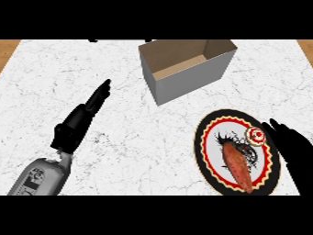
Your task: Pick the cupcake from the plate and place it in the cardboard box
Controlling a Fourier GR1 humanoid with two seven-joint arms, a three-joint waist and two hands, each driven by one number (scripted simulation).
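- Fingers [281, 131] of the black right hand [301, 153] lie straight and close together at the lower right of the frame, holding nothing; their tips are just beside the small cupcake with white and red frosting [256, 134].
- That cupcake sits at the upper right edge of the round black plate with a red and cream rim [209, 158], in the lower right of the frame, on the white marbled worktop [138, 151].
- A long reddish-brown piece of food [237, 167] lies on the same plate, below and left of the cupcake.
- Above the plate, in the upper middle of the frame, stands the open grey-brown cardboard box [186, 69], well apart from the cupcake.
- At centre left, the black left hand [84, 114] points up the frame with straight, pressed-together fingers, holding nothing.
- Risks, as I judge them: the cupcake is small and near the rim, so closing from the side could nudge it off the plate or tip it; fingers sweeping low could also drag the reddish food or shift the plate; on the carry, the box's near wall could catch the hand.
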